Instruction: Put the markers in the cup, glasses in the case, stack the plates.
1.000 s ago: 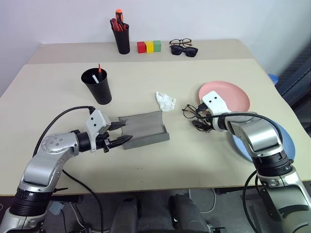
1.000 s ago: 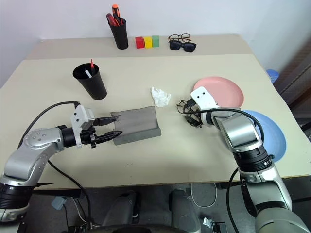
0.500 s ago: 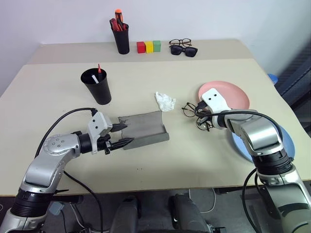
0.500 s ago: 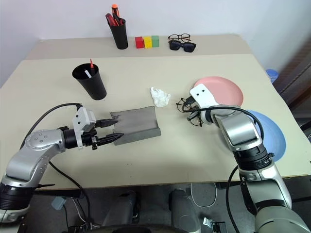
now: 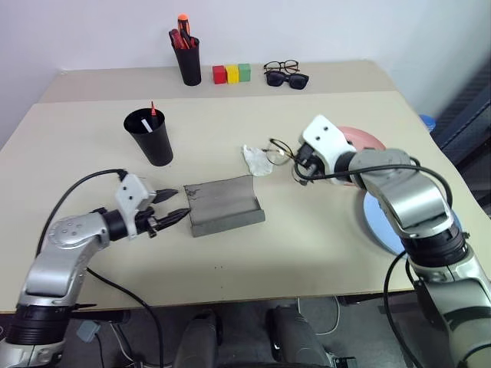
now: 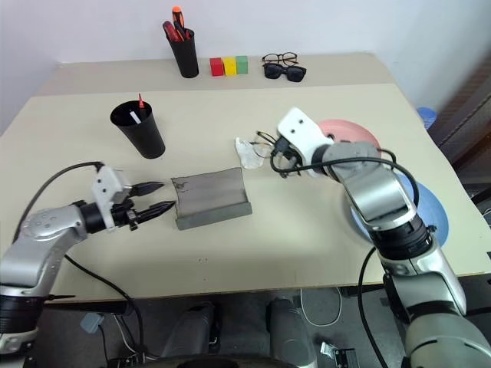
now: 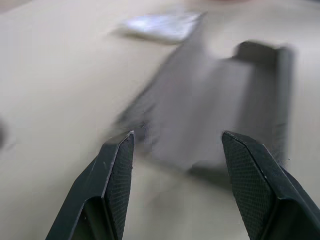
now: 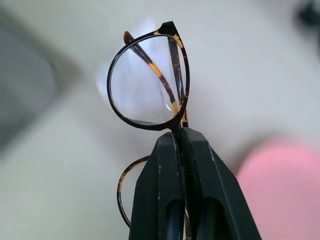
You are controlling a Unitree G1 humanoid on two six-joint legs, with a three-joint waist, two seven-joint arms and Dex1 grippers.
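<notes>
My right gripper (image 8: 179, 137) is shut on the bridge of the thin dark-framed glasses (image 8: 148, 85), holding them in the air above the table (image 5: 322, 245), right of the case. The grey case (image 5: 223, 205) lies open at mid-table. Just left of it, my left gripper (image 5: 177, 205) stands open and apart from its edge; the left wrist view shows the case (image 7: 220, 95) beyond the open fingers. The black cup (image 5: 150, 142) holds two markers (image 5: 152, 111). The pink plate (image 5: 370, 140) and the blue plate (image 5: 375, 224) lie side by side, partly hidden by my right arm.
A crumpled white tissue (image 5: 255, 159) lies between the case and the held glasses. On the rear table stand a black pen holder (image 5: 188, 60), three coloured blocks (image 5: 232, 73), and a second pair of glasses with sunglasses (image 5: 286, 76).
My right gripper shut on the glasses and lifted them off the table, up and to the left. My left gripper drew back leftward off the case's edge.
</notes>
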